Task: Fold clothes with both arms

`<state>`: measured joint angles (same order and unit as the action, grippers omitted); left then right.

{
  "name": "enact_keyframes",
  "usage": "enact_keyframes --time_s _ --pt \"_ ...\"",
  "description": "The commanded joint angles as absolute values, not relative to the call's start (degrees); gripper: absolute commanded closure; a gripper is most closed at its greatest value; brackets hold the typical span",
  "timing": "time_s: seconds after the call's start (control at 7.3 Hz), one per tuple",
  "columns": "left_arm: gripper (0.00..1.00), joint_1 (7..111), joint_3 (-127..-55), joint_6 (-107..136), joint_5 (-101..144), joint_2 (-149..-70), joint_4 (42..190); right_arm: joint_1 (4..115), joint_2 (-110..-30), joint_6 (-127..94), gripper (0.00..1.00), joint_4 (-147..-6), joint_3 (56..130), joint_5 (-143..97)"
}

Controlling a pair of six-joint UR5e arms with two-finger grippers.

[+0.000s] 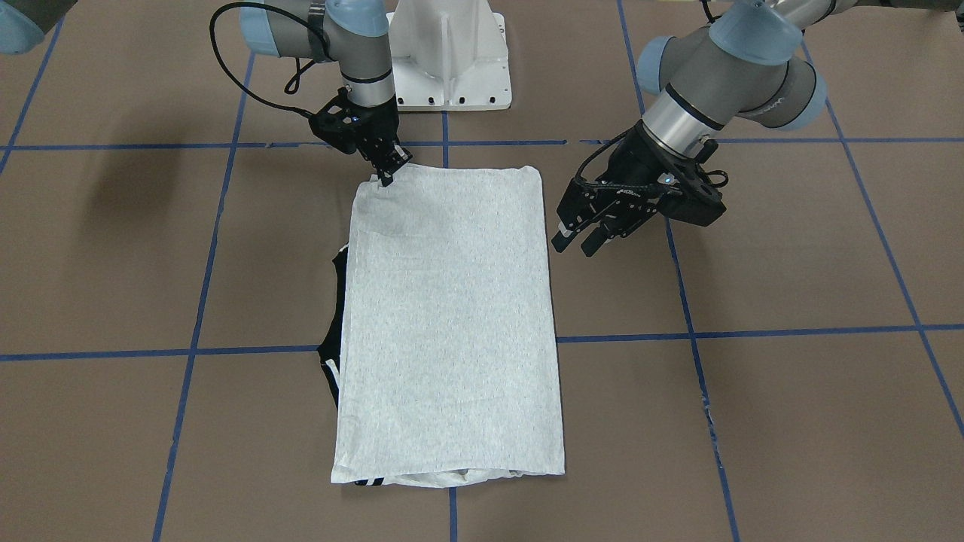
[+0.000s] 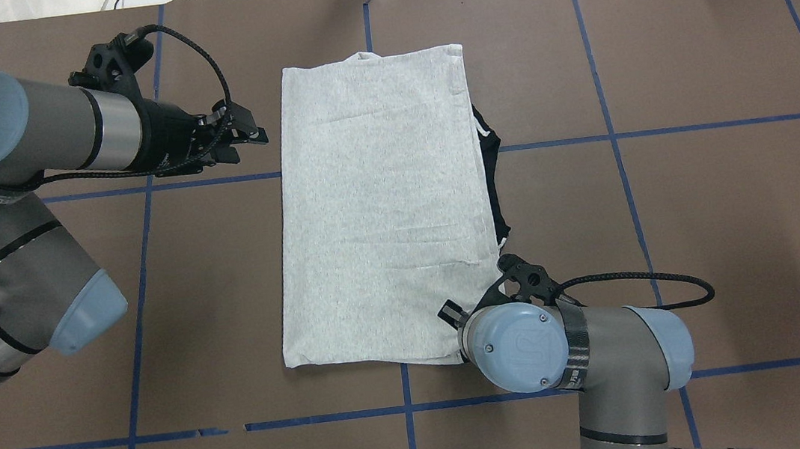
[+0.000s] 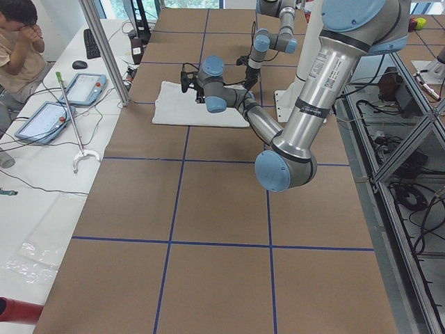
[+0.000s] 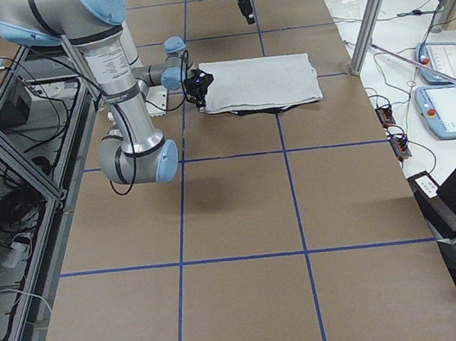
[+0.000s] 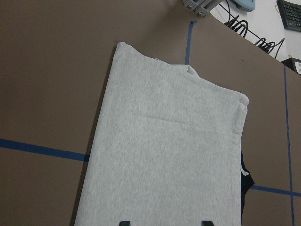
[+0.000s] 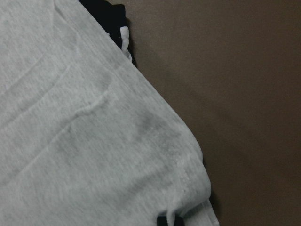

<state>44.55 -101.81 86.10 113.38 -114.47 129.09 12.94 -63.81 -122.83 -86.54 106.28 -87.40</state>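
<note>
T-shirt (image 1: 452, 316) lies flat on the brown table (image 1: 791, 421), folded into 1 long grey strip. Close to the robot, the right gripper (image 1: 388, 172) pinches the T-shirt's near corner, its fingers closed on the cloth. A bit farther out, the left gripper (image 1: 574, 242) hangs just beside the T-shirt's edge, fingers wide apart, holding nothing. A black collar (image 1: 333, 339) peeks out on the other side.

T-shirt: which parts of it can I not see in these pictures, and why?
- T-shirt front print: folded under, in every view.
- Its corner, overhead view: behind the right arm.
- Right hand, right wrist view: mostly cut off by the bottom edge.
</note>
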Motion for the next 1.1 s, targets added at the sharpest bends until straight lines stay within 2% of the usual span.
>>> enact_keyframes --time_s 0.0,0.41,0.69,0.82,0.96 --pt "0.41 44.5 -103.8 86.3 113.4 -113.0 129.0 14.9 -63.7 -123.5 1.00 -84.9 107.7 -90.6" --pt "0.38 41.2 -105.5 95.1 112.7 -112.4 129.2 15.4 -65.9 -126.1 1.00 -85.3 112.4 -91.7" --pt "0.38 31.0 -109.5 103.2 99.4 -109.5 128.3 15.0 -66.3 -127.7 1.00 -85.4 113.7 -91.6" --pt "0.35 27.4 -111.9 104.2 97.2 -105.6 128.1 14.9 -66.4 -127.7 1.00 -85.4 113.6 -91.6" --pt "0.34 22.8 -112.0 107.8 93.5 -103.8 127.9 14.8 -66.4 -127.7 1.00 -85.4 113.6 -91.7"
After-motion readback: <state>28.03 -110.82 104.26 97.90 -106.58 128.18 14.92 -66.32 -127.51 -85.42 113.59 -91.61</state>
